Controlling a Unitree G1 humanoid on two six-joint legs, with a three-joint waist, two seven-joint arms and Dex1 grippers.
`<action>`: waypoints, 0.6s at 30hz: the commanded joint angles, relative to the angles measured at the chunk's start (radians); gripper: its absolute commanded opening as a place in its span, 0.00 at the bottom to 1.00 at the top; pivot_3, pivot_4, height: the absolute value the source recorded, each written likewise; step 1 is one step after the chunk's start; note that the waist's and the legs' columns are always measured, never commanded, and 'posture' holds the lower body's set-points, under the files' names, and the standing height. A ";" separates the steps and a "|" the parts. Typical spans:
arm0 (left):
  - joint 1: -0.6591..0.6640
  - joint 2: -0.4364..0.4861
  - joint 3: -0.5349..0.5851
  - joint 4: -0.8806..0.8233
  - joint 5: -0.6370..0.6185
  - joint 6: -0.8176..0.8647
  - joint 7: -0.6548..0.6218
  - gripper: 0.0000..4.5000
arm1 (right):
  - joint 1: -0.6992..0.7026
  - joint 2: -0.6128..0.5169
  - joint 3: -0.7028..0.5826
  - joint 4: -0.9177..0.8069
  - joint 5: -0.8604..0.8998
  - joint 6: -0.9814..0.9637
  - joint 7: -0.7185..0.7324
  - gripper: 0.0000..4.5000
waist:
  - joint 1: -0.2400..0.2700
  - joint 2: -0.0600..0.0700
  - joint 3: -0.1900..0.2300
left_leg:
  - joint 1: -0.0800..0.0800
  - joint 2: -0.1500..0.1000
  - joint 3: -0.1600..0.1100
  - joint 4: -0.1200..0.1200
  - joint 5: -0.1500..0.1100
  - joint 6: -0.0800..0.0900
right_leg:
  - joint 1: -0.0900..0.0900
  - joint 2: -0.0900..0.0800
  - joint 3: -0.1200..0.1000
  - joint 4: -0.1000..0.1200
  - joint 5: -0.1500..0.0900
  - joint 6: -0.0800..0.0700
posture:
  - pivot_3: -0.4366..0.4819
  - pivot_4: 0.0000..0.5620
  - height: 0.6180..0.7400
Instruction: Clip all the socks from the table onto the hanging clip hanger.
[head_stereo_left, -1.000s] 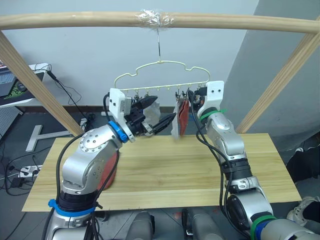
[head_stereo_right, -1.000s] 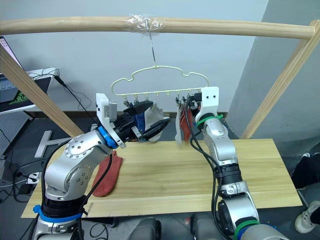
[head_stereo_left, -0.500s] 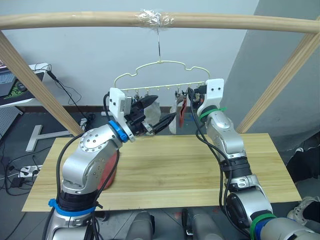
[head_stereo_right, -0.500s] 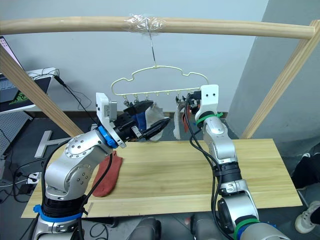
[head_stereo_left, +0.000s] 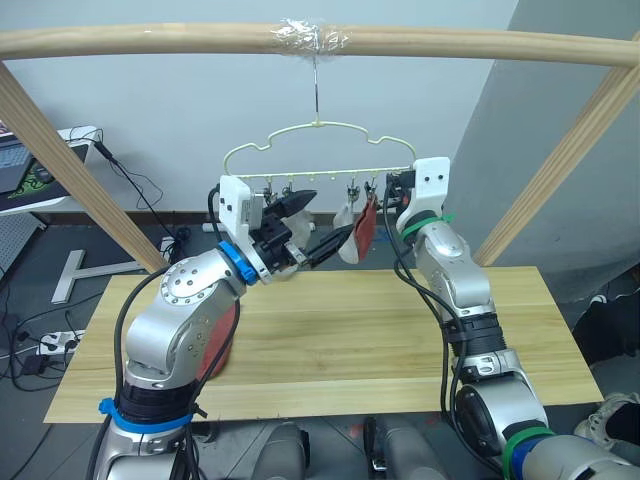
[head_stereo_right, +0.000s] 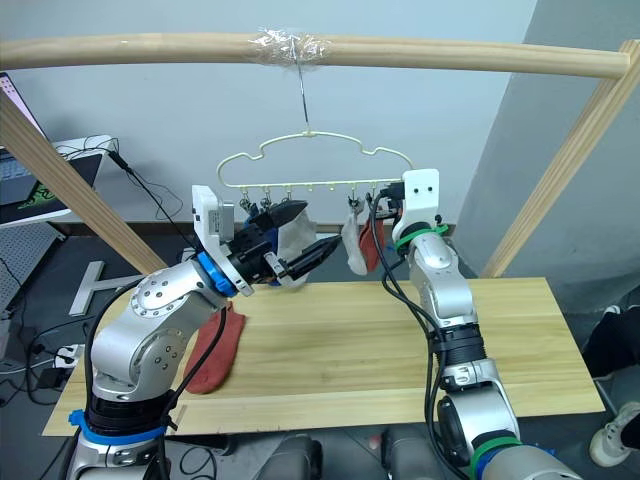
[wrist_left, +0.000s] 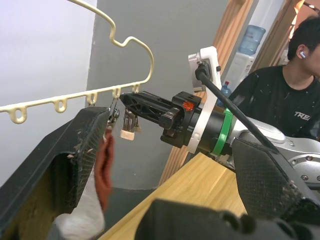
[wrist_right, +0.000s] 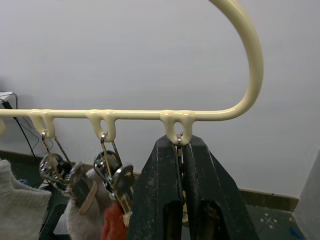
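Right wrist view: the right pincer (wrist_right: 182, 150) has its two black fingers pressed together around the end clip (wrist_right: 178, 141) of the clip hanger (head_stereo_right: 315, 165), just under the loop of the lower bar. Two more metal clips hang beside it; one grips a rust-red sock (head_stereo_left: 366, 225), the next a light grey sock (head_stereo_right: 353, 252).

Left eye view: hanger hook hangs from the taped spot on the round wooden pole (head_stereo_left: 150, 40) overhead. The right arm reaches up to the hanger's right end. The left pincer (head_stereo_left: 320, 225) sits below the hanger's left half, fingers spread wide apart and pointing toward the hung socks. A pale sock (head_stereo_right: 292, 236) lies in the gap between them, but whether they touch it I cannot tell.

Right eye view: a second rust-red sock (head_stereo_right: 215, 350) lies flat on the bench (head_stereo_right: 350, 360) at its left side, partly behind the left arm. Rest of the plank top is bare wood.

Left wrist view: a person in a black shirt (wrist_left: 280, 95) sits beyond the right arm.
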 joint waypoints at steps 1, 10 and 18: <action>0.081 -0.003 0.046 0.036 0.009 -0.002 0.040 1.00 | 0.002 -0.048 -0.007 -0.060 0.015 0.047 0.061 0.01 | 0.000 0.000 0.000 | 0.000 0.000 0.000 0.000 0.000 0.000 | 0.000 0.000 0.000 0.000 0.000 0.000 | 0.52 0.33 1.00; 0.267 0.063 0.089 0.384 0.262 -0.212 0.140 1.00 | 0.009 -0.118 0.001 -0.142 0.035 0.158 0.149 0.01 | 0.002 0.003 0.002 | 0.001 0.000 0.000 -0.001 0.000 0.000 | 0.000 -0.001 0.000 0.000 -0.002 0.004 | 0.52 0.34 1.00; 0.243 0.060 0.109 0.692 0.319 -0.267 0.173 1.00 | 0.009 -0.107 -0.002 -0.171 0.038 0.205 0.149 0.01 | 0.009 0.002 0.004 | 0.000 0.000 -0.002 0.000 0.000 0.000 | 0.000 -0.003 -0.003 0.000 -0.002 0.004 | 0.51 0.35 1.00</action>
